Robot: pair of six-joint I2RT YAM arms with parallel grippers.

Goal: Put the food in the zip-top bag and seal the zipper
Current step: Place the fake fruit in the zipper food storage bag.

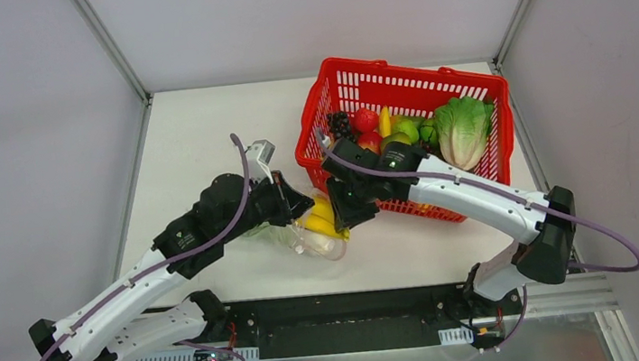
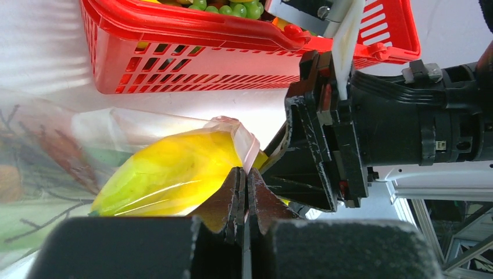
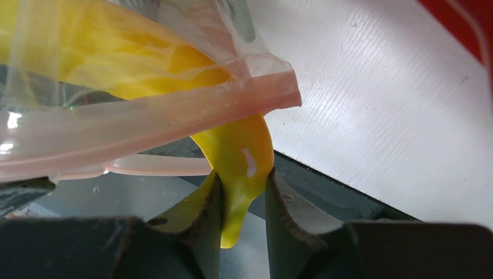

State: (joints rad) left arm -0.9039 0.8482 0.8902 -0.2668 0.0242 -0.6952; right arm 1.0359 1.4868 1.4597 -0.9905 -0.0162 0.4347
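The clear zip-top bag [image 1: 309, 241] hangs with its mouth held up above the table by my left gripper, with something green inside at its left end. My left gripper [image 2: 245, 174] is shut on the bag's pinkish mouth edge. It also shows in the top view [image 1: 298, 205]. The yellow banana bunch [image 2: 174, 168] lies mostly inside the bag. Its tip sticks out past the pink zipper strip [image 3: 145, 128]. My right gripper [image 3: 243, 181] is shut on that banana tip [image 3: 241, 157], and in the top view [image 1: 347, 217] it sits at the bag's mouth. The mouth is open.
The red mesh basket [image 1: 403, 67] stands at the back right, close behind my right gripper, holding lettuce [image 1: 463, 130], grapes, red and green fruits. Its wall [image 2: 174, 64] is just beyond the bag. The table's near edge and metal rail lie below.
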